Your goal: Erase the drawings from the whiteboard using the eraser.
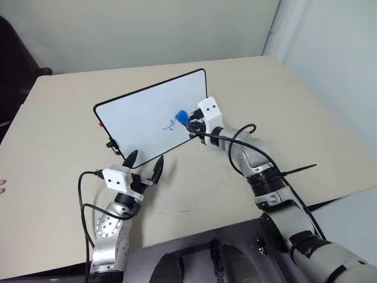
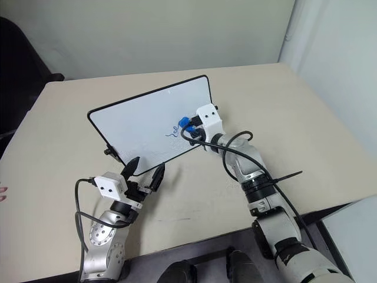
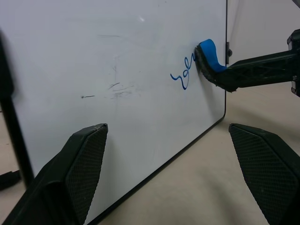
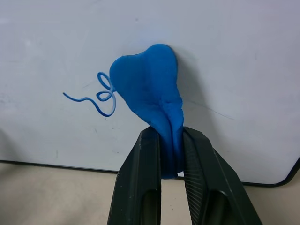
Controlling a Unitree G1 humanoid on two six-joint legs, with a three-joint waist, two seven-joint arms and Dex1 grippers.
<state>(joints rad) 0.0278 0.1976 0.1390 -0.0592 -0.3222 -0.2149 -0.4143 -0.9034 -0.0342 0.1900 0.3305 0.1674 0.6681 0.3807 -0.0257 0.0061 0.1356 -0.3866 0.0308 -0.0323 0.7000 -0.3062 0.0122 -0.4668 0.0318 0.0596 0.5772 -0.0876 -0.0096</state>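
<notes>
The whiteboard (image 1: pixel 141 115) stands tilted on the beige table, glossy white with a thin black frame. A small dark-blue squiggle, the drawings (image 1: pixel 170 125), sits on its lower right part. My right gripper (image 1: pixel 189 122) is shut on the bright-blue eraser (image 1: pixel 181 115), whose tip presses on the board at the right end of the squiggle (image 4: pixel 101 95). In the right wrist view the eraser (image 4: pixel 150 93) is squeezed between the two black fingers. My left gripper (image 1: pixel 144 168) stands open just in front of the board's lower edge, holding nothing.
A small black clip (image 1: pixel 110 144) and a tiny red clip (image 1: pixel 101 125) sit on the board's left side. Faint grey smudges (image 3: pixel 117 89) mark the board's middle. The table's front edge (image 1: pixel 194 233) runs near my arms; a wall corner rises at the far right.
</notes>
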